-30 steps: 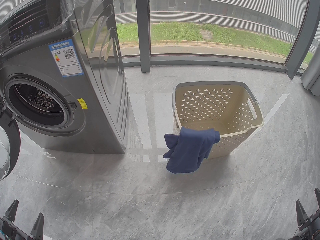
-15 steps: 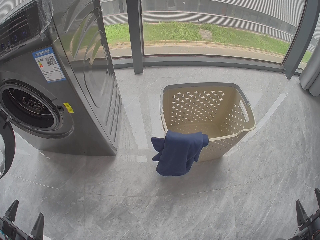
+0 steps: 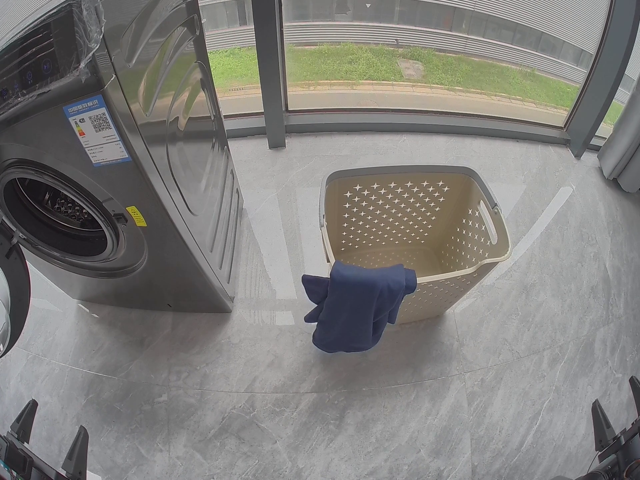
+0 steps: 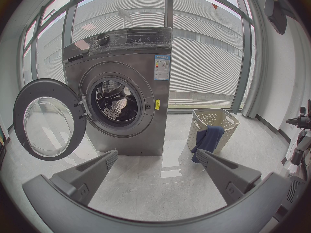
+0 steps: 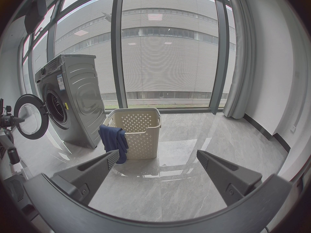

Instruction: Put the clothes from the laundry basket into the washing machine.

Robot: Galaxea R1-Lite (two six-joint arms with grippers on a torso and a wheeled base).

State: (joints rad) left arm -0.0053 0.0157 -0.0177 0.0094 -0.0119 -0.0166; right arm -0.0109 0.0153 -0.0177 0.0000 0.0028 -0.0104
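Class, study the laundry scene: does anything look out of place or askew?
The blue garment hangs over the near rim of the laundry basket, mostly outside, rather than lying inside. Nothing else stands out.

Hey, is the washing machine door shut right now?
No, the washing machine door is swung wide open to one side, leaving the drum opening uncovered.

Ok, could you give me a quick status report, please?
Left gripper open, right gripper open, both empty. Blue garment draped over laundry basket rim. Washing machine door open.
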